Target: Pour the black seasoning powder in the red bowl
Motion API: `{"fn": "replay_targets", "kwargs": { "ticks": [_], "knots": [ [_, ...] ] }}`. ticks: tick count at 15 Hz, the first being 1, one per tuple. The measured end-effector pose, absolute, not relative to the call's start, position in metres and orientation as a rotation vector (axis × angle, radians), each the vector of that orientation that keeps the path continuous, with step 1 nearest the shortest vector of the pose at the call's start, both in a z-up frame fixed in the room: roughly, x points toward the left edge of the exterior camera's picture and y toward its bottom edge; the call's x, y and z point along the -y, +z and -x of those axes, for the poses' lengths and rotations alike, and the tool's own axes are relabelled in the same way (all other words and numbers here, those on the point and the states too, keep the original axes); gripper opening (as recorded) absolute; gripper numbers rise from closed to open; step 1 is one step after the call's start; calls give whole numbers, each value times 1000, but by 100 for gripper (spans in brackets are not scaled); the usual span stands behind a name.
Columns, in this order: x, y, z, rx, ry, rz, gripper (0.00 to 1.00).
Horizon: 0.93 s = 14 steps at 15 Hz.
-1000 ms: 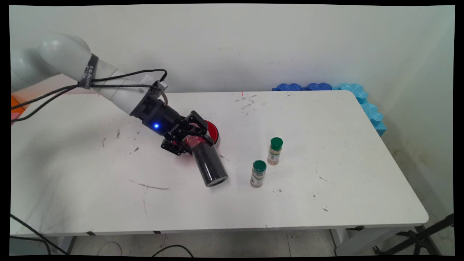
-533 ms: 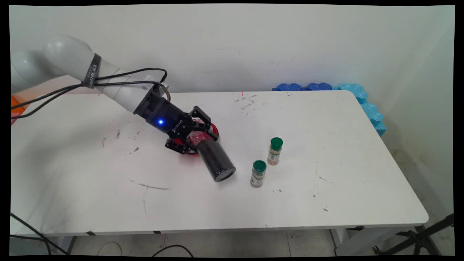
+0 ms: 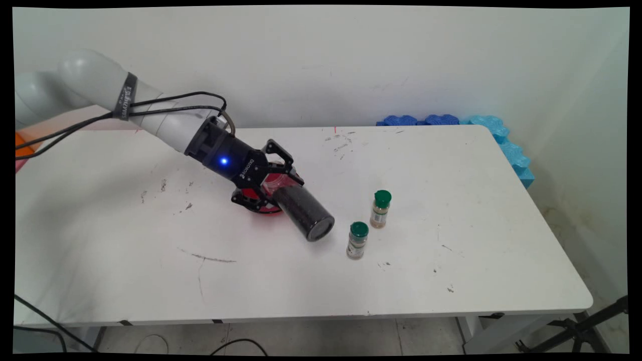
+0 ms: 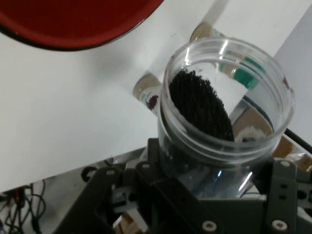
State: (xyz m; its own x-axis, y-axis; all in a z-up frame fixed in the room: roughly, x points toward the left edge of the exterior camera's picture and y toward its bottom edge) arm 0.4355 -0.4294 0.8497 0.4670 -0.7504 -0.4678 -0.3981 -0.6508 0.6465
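Note:
My gripper (image 3: 279,189) is shut on a clear jar (image 3: 303,211) filled with black grains. The jar lies tilted, its closed base pointing low and right toward two spice bottles and its open mouth back by the fingers. It hangs over a red bowl (image 3: 294,176), which the hand mostly hides. In the hand view the jar's open mouth (image 4: 226,105) faces the camera with the black grains (image 4: 200,105) heaped inside, the gripper (image 4: 214,183) clamps its upper part, and the red bowl (image 4: 73,22) fills the top left.
Two green-capped spice bottles stand upright to the right of the jar, the nearer one (image 3: 357,240) a short gap from its base, the other (image 3: 380,208) behind. Blue foam pieces (image 3: 504,140) line the white table's (image 3: 451,271) far right corner.
The hand has turned and lifted slightly, so the jar's base has swung up and to the right, closer to the spice bottles. The jar now lies flatter.

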Motion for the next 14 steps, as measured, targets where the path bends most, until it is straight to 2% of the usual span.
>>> {"fn": "replay_targets", "kwargs": {
  "ticks": [14],
  "knots": [
    [433, 855, -450, 638, -1179, -2335, 0]
  ]
}}
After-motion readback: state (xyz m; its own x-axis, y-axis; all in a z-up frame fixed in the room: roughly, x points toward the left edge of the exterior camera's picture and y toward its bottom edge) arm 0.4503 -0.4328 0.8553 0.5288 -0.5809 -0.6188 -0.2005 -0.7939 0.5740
